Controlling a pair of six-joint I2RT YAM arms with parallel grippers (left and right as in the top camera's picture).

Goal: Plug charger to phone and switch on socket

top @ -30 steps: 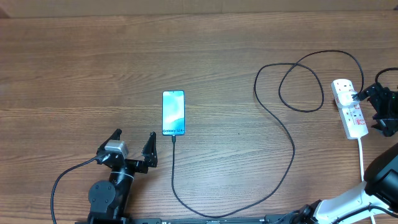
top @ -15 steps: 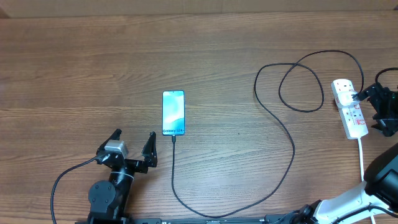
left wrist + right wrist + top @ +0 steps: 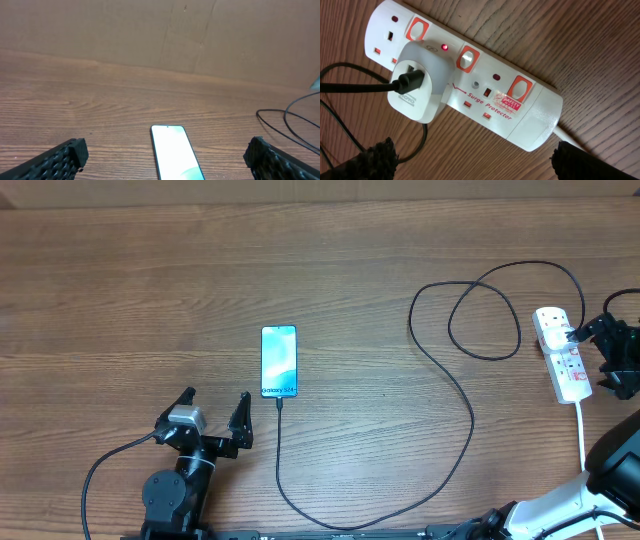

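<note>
Loads of bare wood on the surface left of and beyond the phone. The crowded bit is the right edge, where the socket lies. The phone's flat, middle-left, with a blue-teal screen and "Galaxy" text along its near short edge. The charger leaves that edge, swings along the front and loops over to the socket. Its tip sits right at the phone, but I can't tell if it's fully seated. The socket's white with red switches, and a white adapter with a black plug in it sits beside a tiny glowing red light. Left jaws are wide apart and empty, near the phone's near end. Right jaws are wide apart too, over the socket, gripping nothing.
</note>
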